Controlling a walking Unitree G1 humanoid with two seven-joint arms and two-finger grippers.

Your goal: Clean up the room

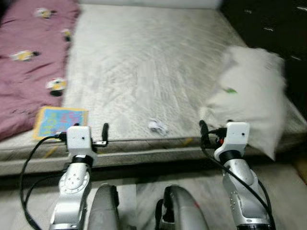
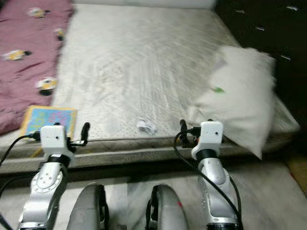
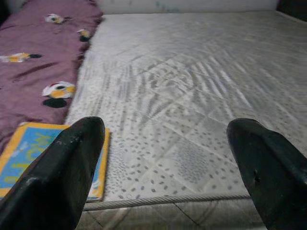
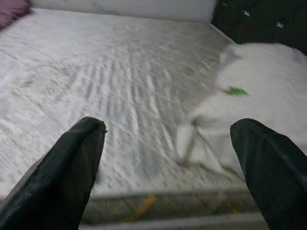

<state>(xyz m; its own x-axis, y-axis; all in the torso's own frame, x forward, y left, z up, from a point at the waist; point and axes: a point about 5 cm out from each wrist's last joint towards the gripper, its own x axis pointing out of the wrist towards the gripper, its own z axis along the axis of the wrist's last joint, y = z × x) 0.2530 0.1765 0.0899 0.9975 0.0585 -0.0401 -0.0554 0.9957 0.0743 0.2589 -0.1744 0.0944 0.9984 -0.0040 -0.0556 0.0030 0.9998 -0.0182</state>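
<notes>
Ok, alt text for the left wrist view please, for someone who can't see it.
The left tool, its two black fingers wide apart, faces a bare white quilted mattress from its near edge. A colourful picture book lies at that edge, beside a mauve blanket with cartoon prints.

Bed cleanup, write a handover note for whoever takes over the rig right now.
Left gripper: open, empty, at the near edge of the mattress, just right of the book.
Right gripper: open, empty, at the near edge, beside the pillow.
Things: the book lies flat on the mattress's near left corner, next to the maroon blanket bunched along the left side. A crumpled scrap sits on the mattress between the two grippers. The pillow lies at the right edge, overhanging the near corner.
Done: nothing picked up that I can see.
Left: scrap, book, pillow, blanket.
</notes>
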